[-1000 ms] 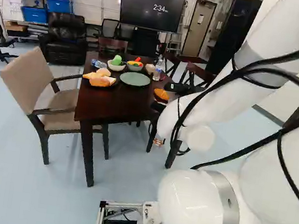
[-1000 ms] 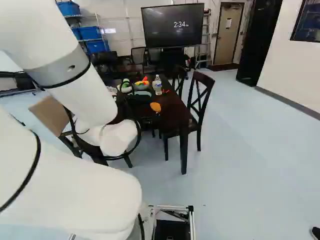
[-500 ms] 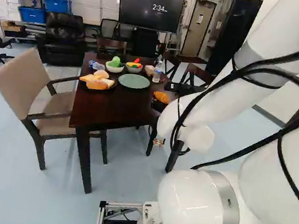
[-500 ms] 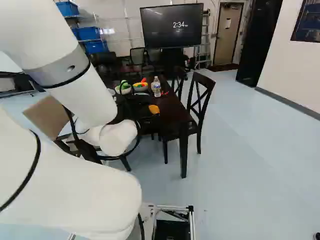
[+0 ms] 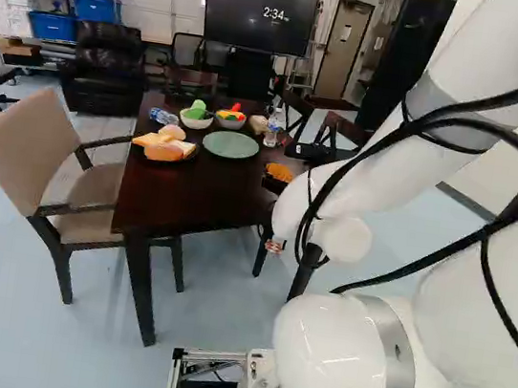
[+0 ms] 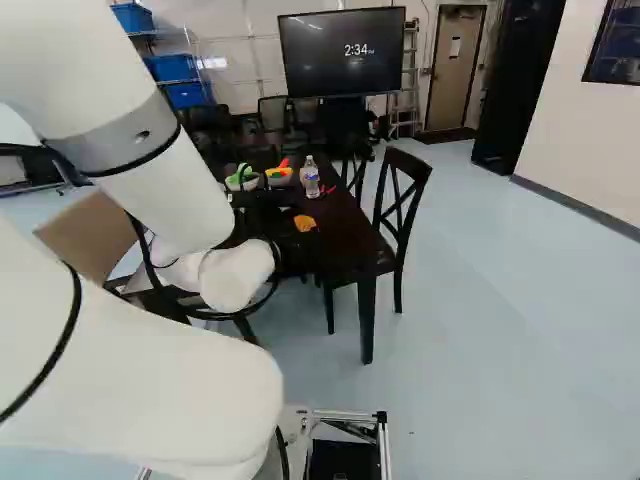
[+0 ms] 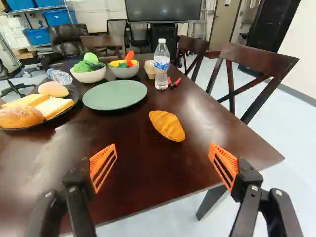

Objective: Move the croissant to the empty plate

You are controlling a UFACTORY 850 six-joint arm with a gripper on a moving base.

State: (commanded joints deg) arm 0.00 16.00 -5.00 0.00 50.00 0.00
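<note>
Croissant [image 7: 168, 127]: with twelve o'clock straight ahead of the gripper, it lies at twelve, flat on the table, its tips towards eleven and five.
Gripper [image 7: 162, 144]: released, orange pads wide apart at nine and three, nothing between them.
Step in hand: judged to be the reach; ease in low and centred, and roll slightly anticlockwise so the pads meet across the waist.
Squeeze: probably soft and light, so close gently and check both pads bear before lifting; an off-centre pinch could spin it.
Wooden table [image 7: 148, 177]: keep the fingertips just clear, as scraping could push the croissant away.
Green plate [image 7: 115, 95]: empty, at ten to eleven from the croissant; lift over its rim, lower to the middle, then let go.
Water bottle [image 7: 161, 69]: upright at twelve beyond the croissant; avoid overshooting.
</note>
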